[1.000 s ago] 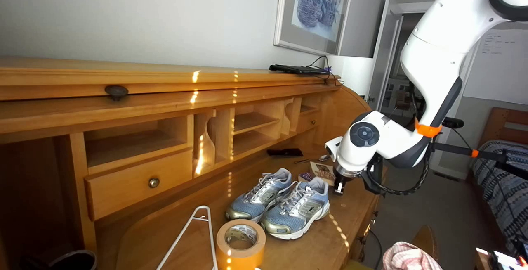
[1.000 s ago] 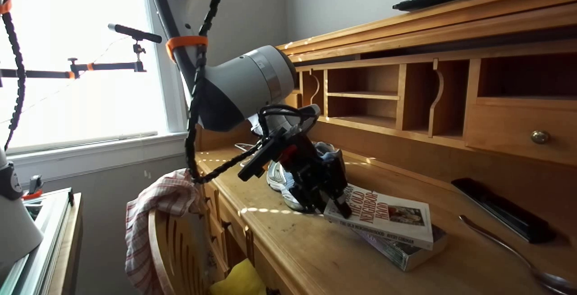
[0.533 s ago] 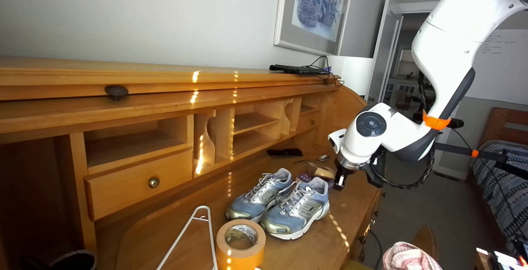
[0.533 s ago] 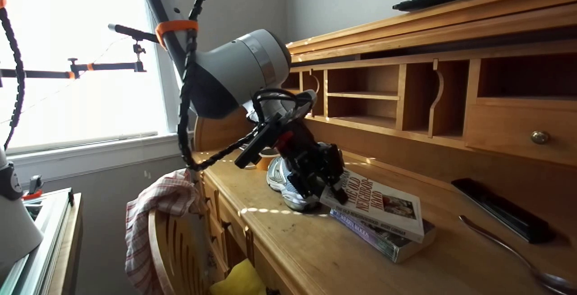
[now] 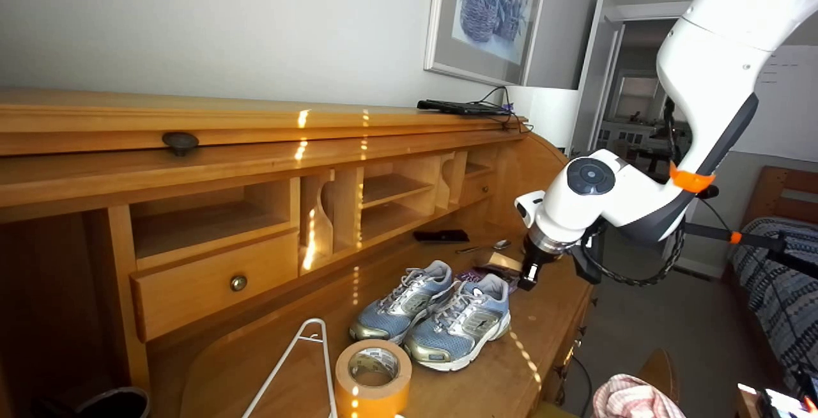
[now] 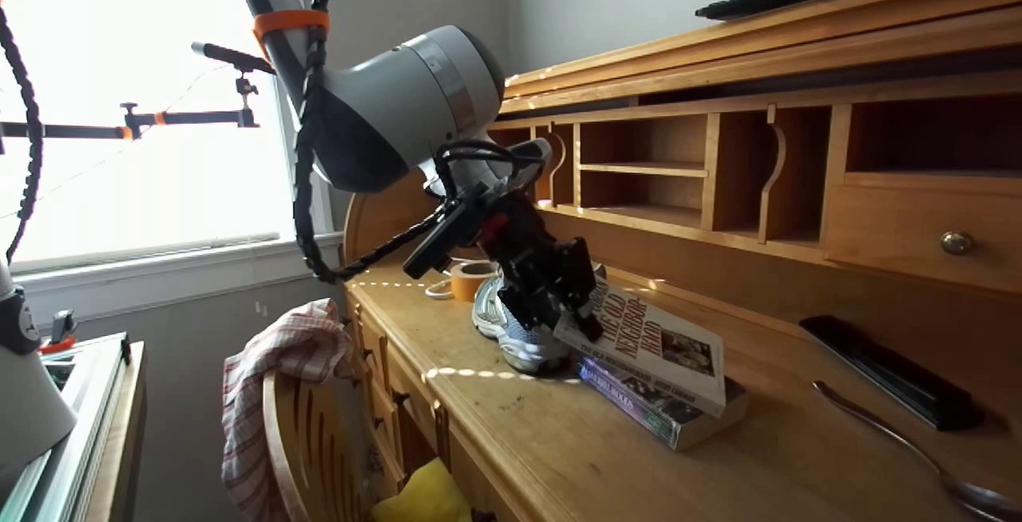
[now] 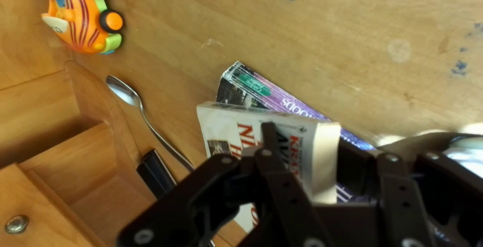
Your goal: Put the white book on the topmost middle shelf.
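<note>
The white book (image 6: 667,338), with red lettering on its cover, is pinched by one end in my gripper (image 6: 573,322). Tilted, that end is raised above a purple-spined book (image 6: 631,404), while its far end still rests on or close over that book. In the wrist view the fingers stand on either side of the white book (image 7: 222,126): one lies across the cover, the other is on the underside, partly hidden. The topmost middle shelf (image 6: 643,169) is a thin board in the middle compartment, up and behind the gripper; the shelf (image 5: 395,189) bears nothing.
Blue-grey sneakers (image 5: 460,325) stand close beside the gripper. Farther along are a tape roll (image 5: 374,376) and a white hanger (image 5: 297,354). A black case (image 6: 890,370) and a spoon (image 6: 886,430) lie behind the books. A toy car (image 7: 81,13) shows in the wrist view.
The gripper has risen and drawn back toward the sneakers in an exterior view, lifting the white book's held end. The purple-spined book has slid the same way underneath.
</note>
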